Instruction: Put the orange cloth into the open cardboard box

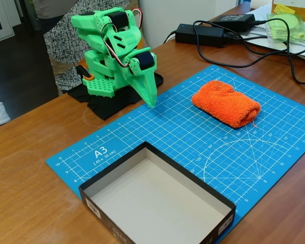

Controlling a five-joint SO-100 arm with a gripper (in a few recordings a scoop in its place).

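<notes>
The orange cloth (226, 103) lies as a rolled fluffy bundle on the right part of the blue cutting mat, a loose thread at its right end. The open cardboard box (142, 151), black outside and pale inside, sits at the mat's near edge and holds nothing. My green arm is folded up at the back left, and its gripper (151, 101) points down with the tips just above the mat, shut with nothing in it. It stands well left of the cloth and behind the box.
The blue A3 cutting mat (193, 142) covers the middle of the wooden table. Two black power bricks (199, 33) with cables lie at the back. A yellow-green item in clear plastic (287, 25) lies far right. A person stands behind the arm.
</notes>
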